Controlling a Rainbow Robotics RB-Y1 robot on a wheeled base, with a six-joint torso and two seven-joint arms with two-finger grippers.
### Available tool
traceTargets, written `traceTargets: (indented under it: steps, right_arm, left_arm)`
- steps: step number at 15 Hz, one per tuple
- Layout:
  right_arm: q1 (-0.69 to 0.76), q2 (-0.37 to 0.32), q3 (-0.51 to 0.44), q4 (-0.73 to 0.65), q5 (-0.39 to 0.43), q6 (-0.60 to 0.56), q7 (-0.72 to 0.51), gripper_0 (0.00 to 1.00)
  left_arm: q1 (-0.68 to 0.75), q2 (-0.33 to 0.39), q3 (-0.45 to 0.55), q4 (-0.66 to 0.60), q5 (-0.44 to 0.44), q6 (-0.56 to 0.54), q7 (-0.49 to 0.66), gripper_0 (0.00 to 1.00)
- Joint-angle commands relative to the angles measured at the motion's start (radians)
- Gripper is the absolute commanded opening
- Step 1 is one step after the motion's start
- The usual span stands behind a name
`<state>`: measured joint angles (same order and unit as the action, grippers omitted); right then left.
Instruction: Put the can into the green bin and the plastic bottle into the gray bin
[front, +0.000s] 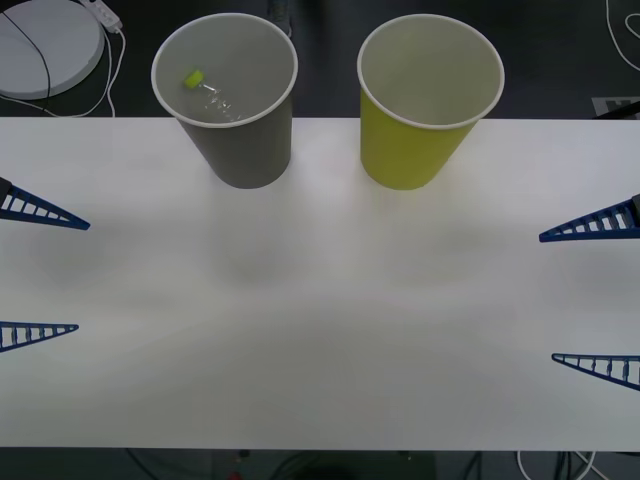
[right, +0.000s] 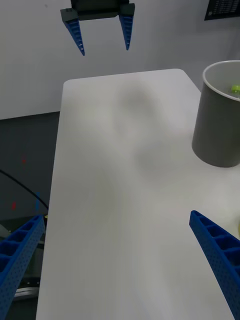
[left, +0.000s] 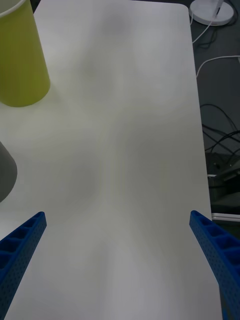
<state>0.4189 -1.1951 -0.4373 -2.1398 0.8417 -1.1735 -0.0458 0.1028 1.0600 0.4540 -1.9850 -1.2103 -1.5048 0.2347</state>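
Inside the gray bin (front: 240, 110), at the table's (front: 320, 350) far edge, the plastic bottle (front: 212, 95) lies tilted, green cap toward the rim. Beside it the green bin (front: 420, 110) looks empty, and I see no can anywhere on the table. Both the left gripper (front: 40, 270) and the right gripper (front: 595, 295) hang wide open at the table's sides, holding nothing, well apart from the bins; each has one bin on its own side.

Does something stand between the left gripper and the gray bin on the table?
Nothing visible does. The left gripper is open at the table's left edge, and bare white tabletop lies between it and the gray bin. The plastic bottle already lies inside that bin. The right gripper is open at the right edge.
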Motion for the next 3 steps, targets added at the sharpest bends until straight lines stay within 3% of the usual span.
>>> traceTargets:
  steps: [1,3]
  right_arm:
    - [0.000,0.000,0.000,0.001,0.000,0.000,0.001,1.00]
    - [0.000,0.000,0.000,0.001,0.000,0.000,0.001,1.00]
  left_arm:
    - [0.000,0.000,0.000,0.000,0.000,0.000,0.000,1.00]
    - [0.000,0.000,0.000,0.000,0.000,0.000,0.000,1.00]
